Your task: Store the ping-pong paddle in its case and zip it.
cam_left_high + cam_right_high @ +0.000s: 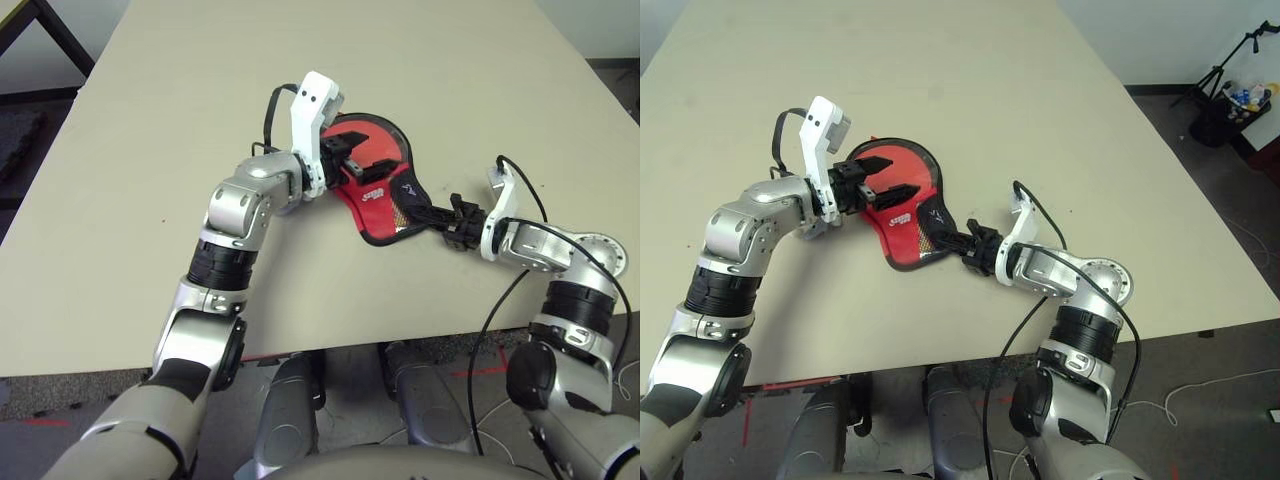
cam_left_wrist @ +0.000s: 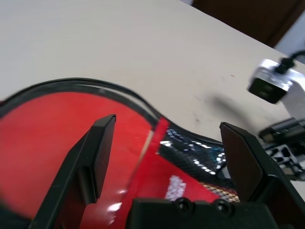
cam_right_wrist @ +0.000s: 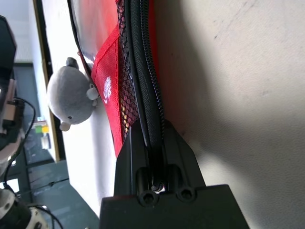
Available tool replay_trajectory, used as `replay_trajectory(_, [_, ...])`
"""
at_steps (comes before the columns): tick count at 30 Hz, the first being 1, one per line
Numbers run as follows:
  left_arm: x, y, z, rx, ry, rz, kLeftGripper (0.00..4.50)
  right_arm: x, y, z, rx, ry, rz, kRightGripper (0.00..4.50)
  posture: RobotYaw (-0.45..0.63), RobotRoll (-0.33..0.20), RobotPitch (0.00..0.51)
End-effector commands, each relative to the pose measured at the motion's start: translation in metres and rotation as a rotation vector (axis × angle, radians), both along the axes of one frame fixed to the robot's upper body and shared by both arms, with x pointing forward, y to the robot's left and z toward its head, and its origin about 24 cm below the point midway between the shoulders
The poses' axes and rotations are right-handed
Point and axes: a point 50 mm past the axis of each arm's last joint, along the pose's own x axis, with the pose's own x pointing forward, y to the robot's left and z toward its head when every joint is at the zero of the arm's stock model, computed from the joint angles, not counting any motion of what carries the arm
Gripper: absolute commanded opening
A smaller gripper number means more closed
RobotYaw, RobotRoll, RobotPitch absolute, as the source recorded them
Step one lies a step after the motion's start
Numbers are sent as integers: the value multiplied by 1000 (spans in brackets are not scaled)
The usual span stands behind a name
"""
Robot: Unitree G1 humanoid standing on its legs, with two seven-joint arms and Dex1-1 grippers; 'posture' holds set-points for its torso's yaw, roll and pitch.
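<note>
- Broad beige tabletop (image 1: 150,250), filling most of the head views, bare apart from the items near its middle-right.
- Left arm reaching in from the near left, forearm angled toward the centre, white wrist camera housing standing up above the hand.
- Right arm coming in from the near right, bent low over the tabletop near its near edge, black cable looping over the wrist.
- Case (image 1: 385,205) lying flat at mid-tabletop, between the two hands: red fabric with black zipper edging, round end toward the far side, narrow end toward the near right; small white logo (image 2: 177,187) and mesh pocket (image 3: 127,102) on the narrower part.
- Ping-pong paddle (image 2: 57,138) inside the case, its red rubber face showing in the open round end; handle hidden under the fabric.
- Left end effector (image 1: 350,160) at the case's left far edge, over the red face, fingers (image 2: 95,157) spread wide apart, nothing between them.
- Right end effector (image 1: 458,222) at the case's narrow near-right end, fingers closed on the black zipper edging (image 3: 147,109), which runs straight out from between them in the right wrist view.
- Small grey stuffed toy animal (image 3: 71,98) just beside the case, on the side away from the zipper run, seen in the right wrist view.
</note>
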Motion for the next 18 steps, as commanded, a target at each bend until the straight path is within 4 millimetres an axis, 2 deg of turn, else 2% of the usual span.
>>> replay_trajectory(1, [4,20,2,-4,-3,128,4500,-13,6,-21,-64,92,31,60,-1,0,260])
replay_trajectory(3, [4,37,-1,4,0,206,4500,-21,7,-21,-85,67,33,60,8,0,260])
replay_trajectory(6, [2,49,-6,12,7,253,4500,-32,6,-21,-100,45,47,60,11,0,261])
replay_trajectory(14, [-1,50,-9,0,17,270,4500,-64,0,-17,-141,7,92,60,5,0,264])
replay_trajectory(18, [0,48,-8,-6,14,269,4500,-79,-4,-9,-145,47,72,57,-6,0,267])
